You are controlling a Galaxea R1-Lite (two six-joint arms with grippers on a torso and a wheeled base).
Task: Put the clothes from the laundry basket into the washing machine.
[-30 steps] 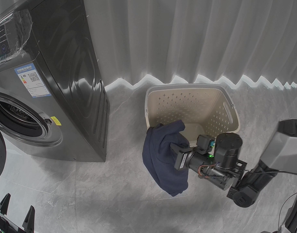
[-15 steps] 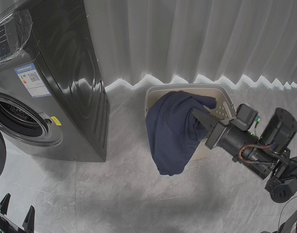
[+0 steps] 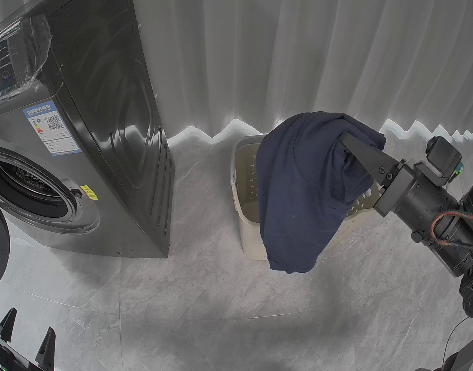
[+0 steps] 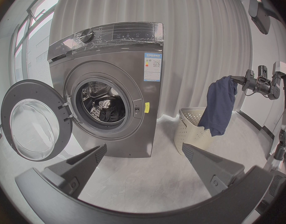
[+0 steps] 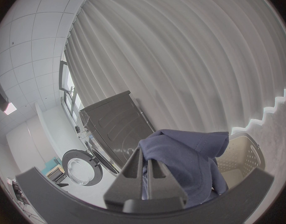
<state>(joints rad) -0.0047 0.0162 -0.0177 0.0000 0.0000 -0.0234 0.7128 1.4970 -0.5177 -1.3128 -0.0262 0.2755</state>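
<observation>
The right pincer [image 3: 347,140] was clamped tight on a fold of the soft navy cloth garment [image 3: 303,191]. Light and limp, it draped over the cream perforated plastic basket [image 3: 246,217], 3 o'clock of the grey washing machine [image 3: 107,119].

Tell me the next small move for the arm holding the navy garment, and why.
Probably carry it toward the robot's left, grip kept shut. The right gripper is shut on the navy garment, which hangs from it over the laundry basket. The washing machine stands to that side, its drum open and its door swung aside.
</observation>
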